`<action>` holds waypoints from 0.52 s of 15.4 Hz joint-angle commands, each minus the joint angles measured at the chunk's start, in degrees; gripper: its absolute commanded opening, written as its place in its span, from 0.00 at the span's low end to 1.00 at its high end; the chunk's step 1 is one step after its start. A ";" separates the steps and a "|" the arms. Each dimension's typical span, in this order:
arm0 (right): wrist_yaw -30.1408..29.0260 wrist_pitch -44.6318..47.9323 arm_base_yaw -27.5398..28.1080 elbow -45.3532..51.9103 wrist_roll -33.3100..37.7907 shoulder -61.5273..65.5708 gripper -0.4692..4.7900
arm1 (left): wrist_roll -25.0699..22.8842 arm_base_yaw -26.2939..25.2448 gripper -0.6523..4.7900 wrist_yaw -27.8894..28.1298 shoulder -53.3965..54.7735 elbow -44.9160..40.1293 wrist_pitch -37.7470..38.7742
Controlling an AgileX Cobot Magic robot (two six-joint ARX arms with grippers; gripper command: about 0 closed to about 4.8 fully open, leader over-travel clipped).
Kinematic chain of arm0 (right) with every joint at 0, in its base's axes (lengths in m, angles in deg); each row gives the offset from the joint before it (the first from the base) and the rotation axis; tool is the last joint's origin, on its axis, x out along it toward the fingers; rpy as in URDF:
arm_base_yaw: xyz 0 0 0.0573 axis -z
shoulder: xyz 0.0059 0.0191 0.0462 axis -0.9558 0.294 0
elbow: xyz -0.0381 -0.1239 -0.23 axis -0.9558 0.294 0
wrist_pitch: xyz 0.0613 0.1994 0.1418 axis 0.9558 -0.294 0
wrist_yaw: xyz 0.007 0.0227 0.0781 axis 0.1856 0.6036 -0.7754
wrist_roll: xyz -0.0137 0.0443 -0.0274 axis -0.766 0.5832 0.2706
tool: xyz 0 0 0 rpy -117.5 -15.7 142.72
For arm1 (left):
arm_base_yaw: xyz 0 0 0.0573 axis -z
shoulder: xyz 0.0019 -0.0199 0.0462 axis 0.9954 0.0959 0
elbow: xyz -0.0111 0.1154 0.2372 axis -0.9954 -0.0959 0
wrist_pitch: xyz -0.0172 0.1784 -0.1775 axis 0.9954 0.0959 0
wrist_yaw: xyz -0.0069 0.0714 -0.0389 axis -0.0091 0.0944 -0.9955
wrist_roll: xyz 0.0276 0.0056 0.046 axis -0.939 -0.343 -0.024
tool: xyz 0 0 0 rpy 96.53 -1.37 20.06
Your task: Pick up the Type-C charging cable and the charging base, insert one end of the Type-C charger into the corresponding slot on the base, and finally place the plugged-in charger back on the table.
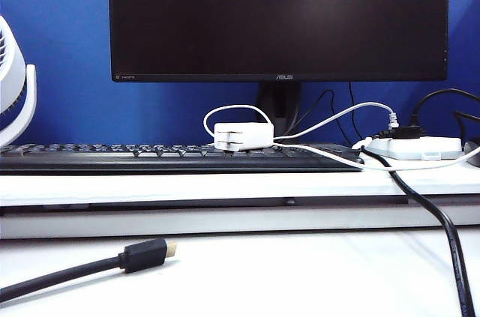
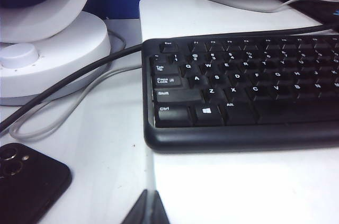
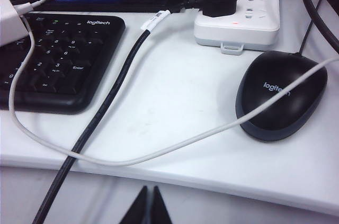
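Grippers (image 2: 144, 208) (image 3: 148, 205) closed above table (image 3: 212, 171)

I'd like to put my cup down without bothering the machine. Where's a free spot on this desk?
Most room is on the lower desk, between the black gold-tipped cable and the thick black cord. The shelf is crowded: keyboard with the white adapter on it, power strip, mouse, white cord. Both grippers, left and right, are shut over the front edge.
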 commanded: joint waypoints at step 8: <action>-1.70 0.66 8.07 -0.07 -0.55 -2.45 0.08 | 3.48 6.64 0.11 7.08 -0.09 0.02 1.68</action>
